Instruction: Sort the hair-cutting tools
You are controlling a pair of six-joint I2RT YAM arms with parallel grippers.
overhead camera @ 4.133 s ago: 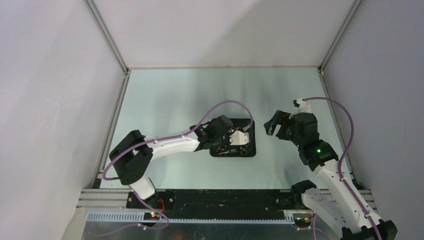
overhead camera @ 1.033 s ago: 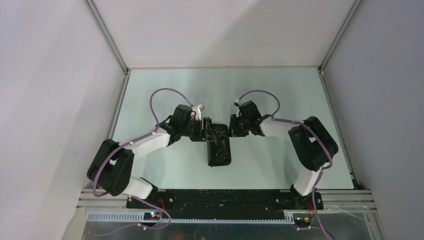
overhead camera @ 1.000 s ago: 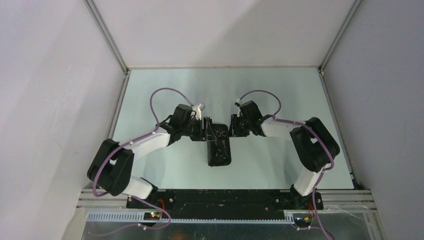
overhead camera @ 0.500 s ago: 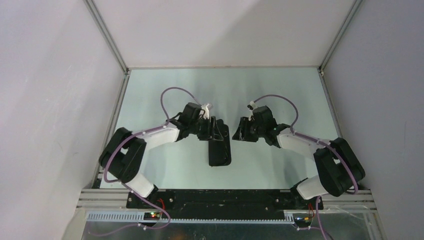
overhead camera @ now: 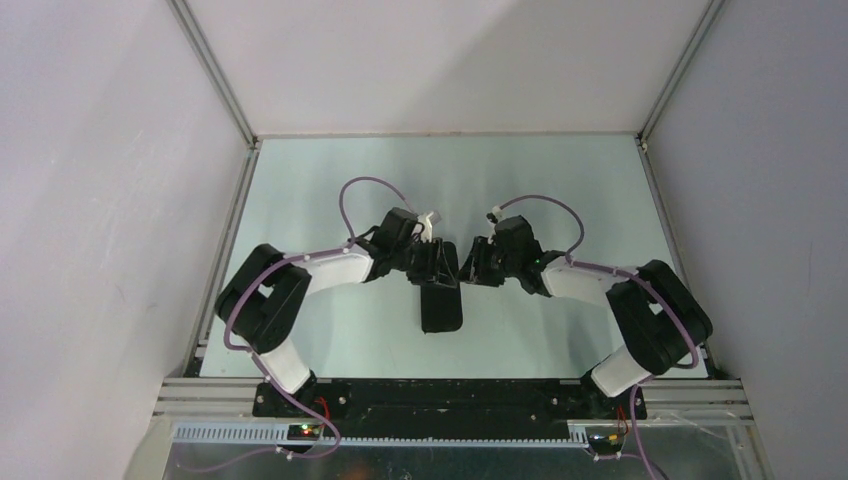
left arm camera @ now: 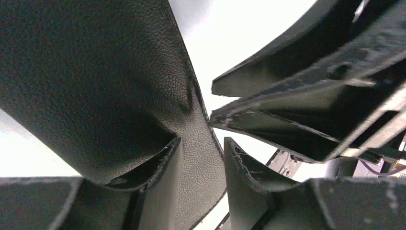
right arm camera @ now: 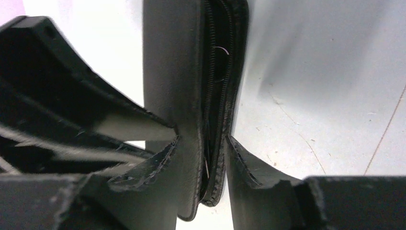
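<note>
None of the hair-cutting tools shows; I judge them shut inside the folded black pouch, whose far end sits between both your grippers, the left gripper clamped on its leather flap and the right gripper still closing at the zip edge. Expect a light, limp, grainy skin that sags around hard, sharp steel, so hold close to the zip edge rather than mid-flap. Open table lies outboard of each gripper, yet the two stand just beside each other.
</note>
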